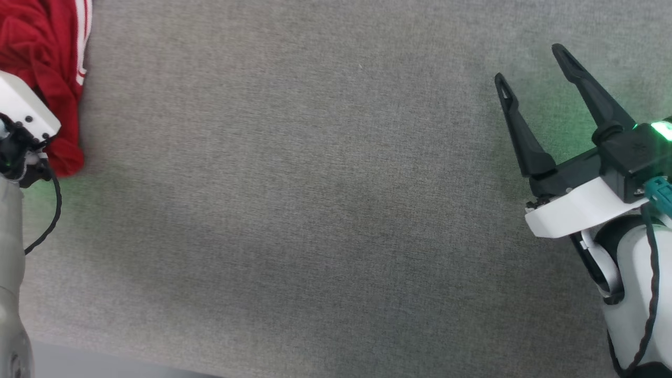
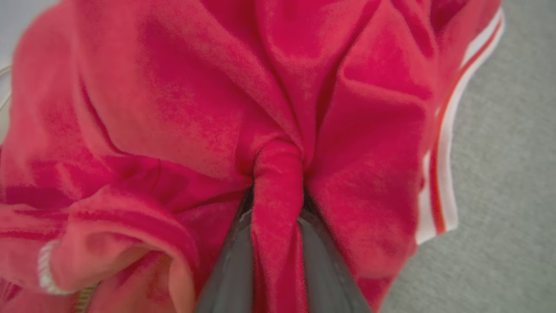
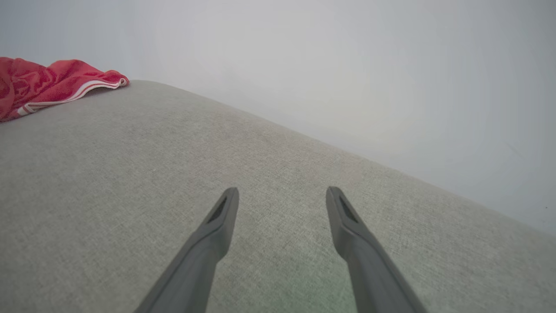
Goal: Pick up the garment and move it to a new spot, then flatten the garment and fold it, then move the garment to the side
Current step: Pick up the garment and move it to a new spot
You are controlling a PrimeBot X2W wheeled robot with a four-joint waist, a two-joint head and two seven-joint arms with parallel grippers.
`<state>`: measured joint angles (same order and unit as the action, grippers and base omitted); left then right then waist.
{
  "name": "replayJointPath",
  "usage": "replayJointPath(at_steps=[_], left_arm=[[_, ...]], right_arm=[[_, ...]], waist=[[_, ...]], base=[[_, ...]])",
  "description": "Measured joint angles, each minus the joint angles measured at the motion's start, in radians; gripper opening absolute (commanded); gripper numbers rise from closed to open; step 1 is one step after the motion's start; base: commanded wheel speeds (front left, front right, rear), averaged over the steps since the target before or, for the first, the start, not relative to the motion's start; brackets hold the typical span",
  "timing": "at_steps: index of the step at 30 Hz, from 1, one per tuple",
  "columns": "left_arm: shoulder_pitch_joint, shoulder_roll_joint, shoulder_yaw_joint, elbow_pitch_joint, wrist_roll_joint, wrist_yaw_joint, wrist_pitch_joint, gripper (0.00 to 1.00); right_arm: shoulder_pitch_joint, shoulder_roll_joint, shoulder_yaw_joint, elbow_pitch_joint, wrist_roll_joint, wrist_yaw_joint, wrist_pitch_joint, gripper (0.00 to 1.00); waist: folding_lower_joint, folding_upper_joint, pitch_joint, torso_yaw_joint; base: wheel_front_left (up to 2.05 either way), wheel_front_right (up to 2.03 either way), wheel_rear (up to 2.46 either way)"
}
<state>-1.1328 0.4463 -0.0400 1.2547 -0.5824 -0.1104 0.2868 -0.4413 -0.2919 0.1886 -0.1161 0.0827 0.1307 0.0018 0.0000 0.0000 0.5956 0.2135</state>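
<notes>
Plainly, the garment (image 1: 42, 52) sits bunched in a crumpled heap at the far left of the bench (image 1: 315, 210), well away from the wide bare stretch of grey woven cover in the middle. In the right wrist view the garment (image 3: 52, 82) lies on the bench (image 3: 130, 174) close to its far edge, where the grey cover meets a pale wall (image 3: 347, 65), with a white-and-red striped band running along the side nearest the bare middle.

The left gripper (image 2: 278, 208) is clamped on the shirt: a narrow upright fold of red cloth is pinched between its two dark fingers (image 2: 226, 269), and the rest of the garment (image 2: 173, 108) puckers outward from that pinch in deep creases. A striped band shows along the right side of that view, with grey bench cover past it. In the head view the left wrist's white housing (image 1: 23, 113) overlaps the near side of the red heap, and a black cable (image 1: 52, 210) loops down from it.

The right gripper (image 1: 530, 64) hovers over the right side of the bench, well apart from the garment, touching nothing. Its fingers (image 1: 520, 131) are spread wide, pointing toward the far edge. The right wrist view shows the same gripper (image 3: 282, 190) with a clear gap of grey cover between its fingers (image 3: 208, 243). A green light (image 1: 661, 128) glows on its wrist.
</notes>
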Motion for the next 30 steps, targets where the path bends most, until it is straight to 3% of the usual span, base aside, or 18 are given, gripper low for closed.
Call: replayJointPath(at_steps=[5, 19, 30], left_arm=[[-0.008, 0.004, -0.038, -0.012, 0.030, -0.013, -0.055, 0.00], [-0.104, 0.089, -0.159, -0.111, 0.093, -0.017, -0.165, 0.00], [-0.108, 0.115, -0.287, -0.334, 0.046, -0.017, -0.077, 0.00]], right_arm=[[0.001, 0.004, -0.017, 0.027, 0.002, 0.000, -0.014, 1.00], [0.024, 0.060, -0.047, 0.125, 0.024, 0.000, -0.098, 1.00], [0.071, 0.091, -0.107, 0.163, 0.038, 0.000, -0.151, 1.00]], waist=[[0.0000, 0.0000, -0.036, 0.018], [0.0000, 0.0000, -0.211, 0.057], [0.0000, 0.0000, -0.322, 0.046]], base=[[0.00, 0.00, 0.00], [0.00, 0.00, 0.00], [0.00, 0.00, 0.00]])
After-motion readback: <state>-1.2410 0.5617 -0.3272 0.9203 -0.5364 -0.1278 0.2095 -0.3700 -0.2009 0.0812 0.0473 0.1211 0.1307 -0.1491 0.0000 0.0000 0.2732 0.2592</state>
